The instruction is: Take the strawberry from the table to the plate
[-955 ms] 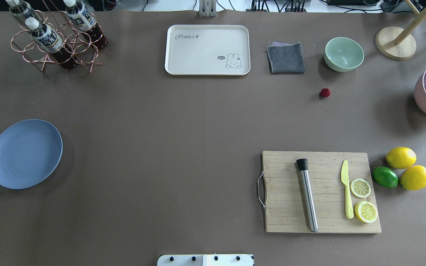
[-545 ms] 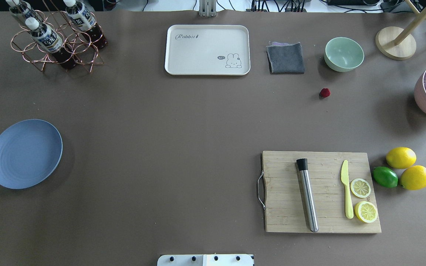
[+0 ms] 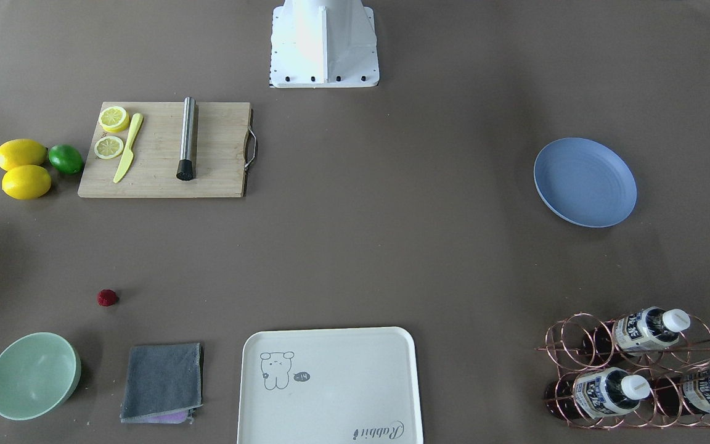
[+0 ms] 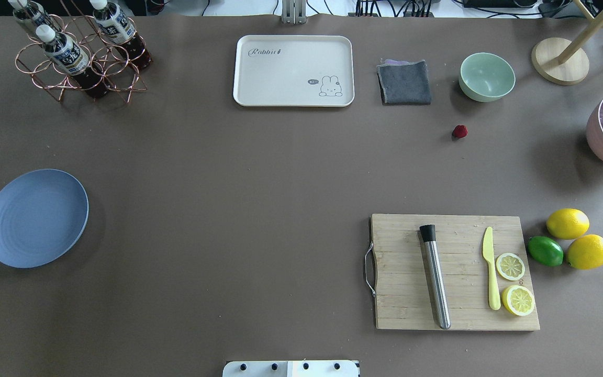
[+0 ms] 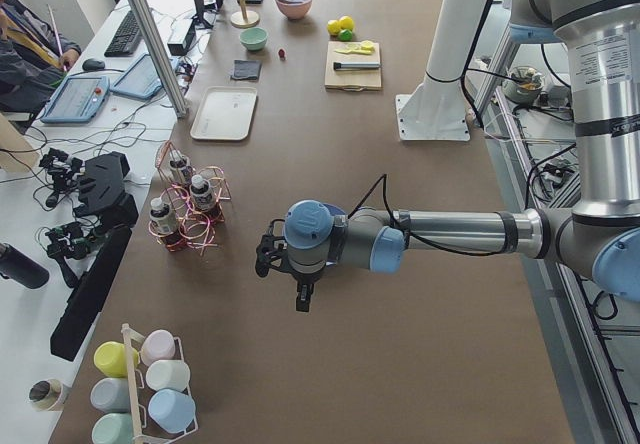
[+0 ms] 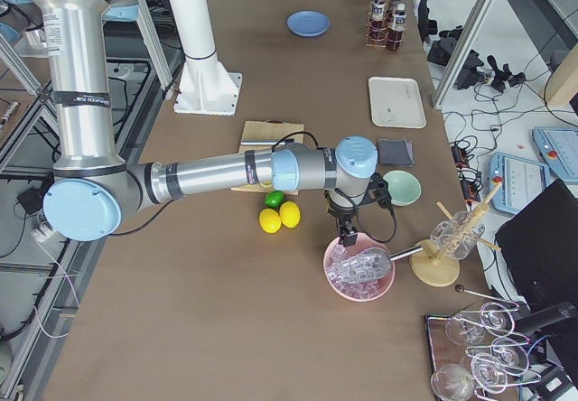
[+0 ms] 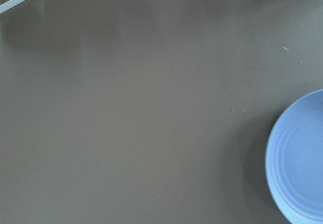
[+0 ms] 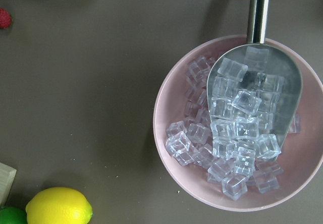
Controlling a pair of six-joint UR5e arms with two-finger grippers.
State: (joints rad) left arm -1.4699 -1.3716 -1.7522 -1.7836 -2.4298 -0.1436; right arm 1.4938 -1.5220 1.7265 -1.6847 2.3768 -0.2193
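Observation:
The strawberry (image 4: 459, 131) is a tiny dark-red berry lying on the brown table (image 4: 254, 173), just in front of the pale green bowl (image 4: 487, 76); it also shows in the front view as the strawberry (image 3: 106, 298) and at the right wrist view's top-left corner as the strawberry (image 8: 4, 18). The blue plate (image 4: 35, 218) lies bare at the far left, and its edge, the plate (image 7: 298, 158), fills the left wrist view's right side. My left gripper (image 5: 301, 300) hangs beside the plate. My right gripper (image 6: 347, 236) hovers over the pink ice bowl (image 6: 359, 270). I cannot tell whether either is open or shut.
A cutting board (image 4: 453, 272) carries a steel muddler, a yellow knife and lemon slices; two lemons and a lime (image 4: 545, 251) lie to its right. A cream tray (image 4: 293, 70), a grey cloth (image 4: 404, 82), a bottle rack (image 4: 79, 50) and a wooden stand (image 4: 560, 60) line the far edge.

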